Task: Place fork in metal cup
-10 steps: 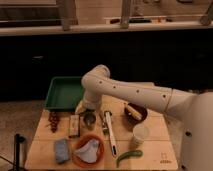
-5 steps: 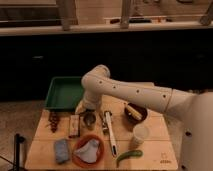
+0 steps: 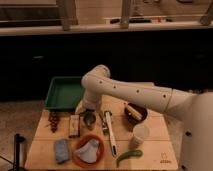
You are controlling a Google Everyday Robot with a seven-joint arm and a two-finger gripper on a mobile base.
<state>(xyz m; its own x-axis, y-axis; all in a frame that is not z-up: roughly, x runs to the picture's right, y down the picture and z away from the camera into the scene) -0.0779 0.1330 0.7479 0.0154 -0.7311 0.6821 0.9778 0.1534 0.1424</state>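
Gripper (image 3: pixel 86 107) is low over the table (image 3: pixel 156 150) at the end of the bent arm, and it stands wide open, though I cannot tell whether it has hold of anything. Metal cup (image 3: pixel 89 119) sits just under it at six o'clock, upright. At four o'clock from the gripper lies a long pale utensil I take for the fork (image 3: pixel 109 133), flat on the table just beside the cup. Further out at four, the pale cup (image 3: pixel 140 134); at eleven, the green tray (image 3: pixel 62 93). Risks as I judge them: the wrist is so close it could knock the metal cup over, and a flat fork may slip from the grasp.
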